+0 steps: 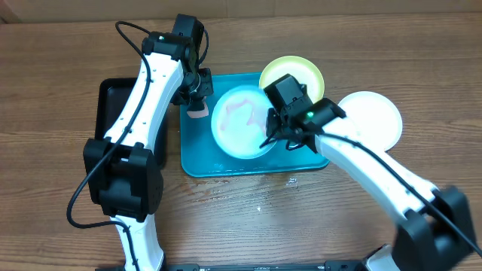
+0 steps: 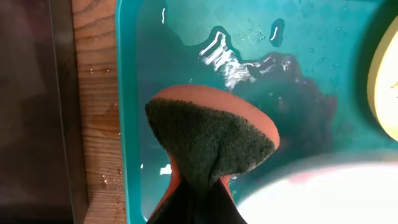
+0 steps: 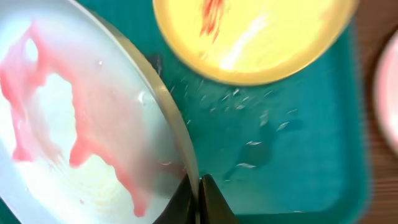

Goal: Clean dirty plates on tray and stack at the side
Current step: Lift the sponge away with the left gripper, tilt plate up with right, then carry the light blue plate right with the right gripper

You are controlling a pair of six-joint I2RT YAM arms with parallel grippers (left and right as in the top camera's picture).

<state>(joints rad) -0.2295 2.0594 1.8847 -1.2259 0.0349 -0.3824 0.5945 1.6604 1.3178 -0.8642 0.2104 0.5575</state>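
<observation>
In the air above the teal tray (image 1: 197, 159) is a pale mint plate (image 1: 239, 120) smeared pink, tilted up on one side. My right gripper (image 1: 271, 129) is shut on that plate's right rim; in the right wrist view the fingertips (image 3: 199, 186) pinch the rim of the smeared plate (image 3: 81, 124). A yellow-green plate (image 1: 292, 74) with a red streak (image 3: 249, 37) lies at the tray's back right corner. A white plate (image 1: 370, 119) rests on the table right of the tray. My left gripper (image 1: 197, 96) is shut on an orange sponge with a dark green face (image 2: 208, 137), hanging over the tray's wet left end (image 2: 186, 50).
A black tray (image 1: 113, 113) lies on the table left of the teal tray, under my left arm. Water pools on the teal tray floor (image 3: 280, 137). Water drops lie on the wood in front of the tray (image 1: 292, 181).
</observation>
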